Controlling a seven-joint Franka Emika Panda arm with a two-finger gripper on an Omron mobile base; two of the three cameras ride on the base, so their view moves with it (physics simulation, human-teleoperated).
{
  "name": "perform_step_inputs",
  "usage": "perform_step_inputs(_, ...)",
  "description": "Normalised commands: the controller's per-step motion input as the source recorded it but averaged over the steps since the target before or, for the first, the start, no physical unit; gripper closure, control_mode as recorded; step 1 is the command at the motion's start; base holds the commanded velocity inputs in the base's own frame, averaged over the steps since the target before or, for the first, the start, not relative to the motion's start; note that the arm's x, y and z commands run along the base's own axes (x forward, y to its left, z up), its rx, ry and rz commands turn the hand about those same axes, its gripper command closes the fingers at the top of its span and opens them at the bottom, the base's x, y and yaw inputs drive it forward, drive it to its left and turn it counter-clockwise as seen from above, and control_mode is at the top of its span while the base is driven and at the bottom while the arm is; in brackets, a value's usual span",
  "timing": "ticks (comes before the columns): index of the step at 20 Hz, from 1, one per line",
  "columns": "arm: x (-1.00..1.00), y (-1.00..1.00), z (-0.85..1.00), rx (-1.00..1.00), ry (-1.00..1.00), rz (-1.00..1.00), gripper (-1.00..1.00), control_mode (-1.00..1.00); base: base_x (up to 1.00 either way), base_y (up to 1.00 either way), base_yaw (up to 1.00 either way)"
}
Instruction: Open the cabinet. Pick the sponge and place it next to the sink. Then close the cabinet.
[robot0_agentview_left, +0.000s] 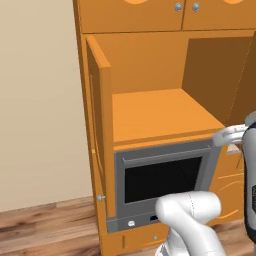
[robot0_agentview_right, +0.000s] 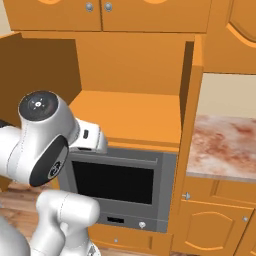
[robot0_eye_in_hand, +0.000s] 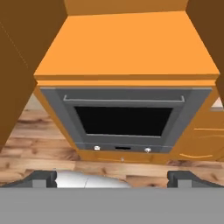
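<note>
The cabinet (robot0_agentview_left: 160, 112) stands open, its left door (robot0_agentview_left: 100, 125) swung out toward me and its right door (robot0_agentview_right: 192, 100) seen edge-on. Its orange shelf (robot0_agentview_right: 130, 117) shows bare in both base views and in the hand view (robot0_eye_in_hand: 127, 43). The sponge is out of view, and so is the sink. My gripper (robot0_eye_in_hand: 113, 179) is open, its two dark fingertips (robot0_eye_in_hand: 43, 178) set wide apart with nothing between them. It hangs back from the cabinet front, looking down at the shelf and what lies below it.
A grey oven (robot0_eye_in_hand: 124, 118) with a dark window sits right under the shelf. Shorter orange doors with silver knobs (robot0_agentview_left: 179, 7) close the space above. A marble counter (robot0_agentview_right: 225, 145) lies to the right over low orange doors (robot0_agentview_right: 210, 225). Wooden floor (robot0_agentview_left: 45, 230) and a beige wall are on the left.
</note>
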Motion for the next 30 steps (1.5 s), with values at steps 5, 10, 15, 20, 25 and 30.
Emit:
perform_step_inputs(5,-0.66,0.16,0.22,-0.05,-0.01,-0.05,-1.00,-1.00,0.00,0.00,0.00)
perform_step_inputs(10,-0.33,0.10,0.34,-0.07,-0.01,-0.10,-1.00,-1.00,0.00,0.00,0.00)
perform_step_inputs(15,0.00,0.00,0.38,-0.01,-0.11,-0.22,-1.00,-1.00,0.00,0.00,0.00)
perform_step_inputs(20,0.01,0.00,0.48,0.08,-0.27,-0.24,-1.00,-1.00,0.00,0.00,0.00)
perform_step_inputs(25,0.00,0.00,0.11,0.19,-0.27,-0.16,-1.00,-1.00,0.00,0.00,0.00)
perform_step_inputs(30,-0.04,-0.17,0.00,0.20,-0.20,-0.01,-1.00,-1.00,0.00,0.00,0.00)
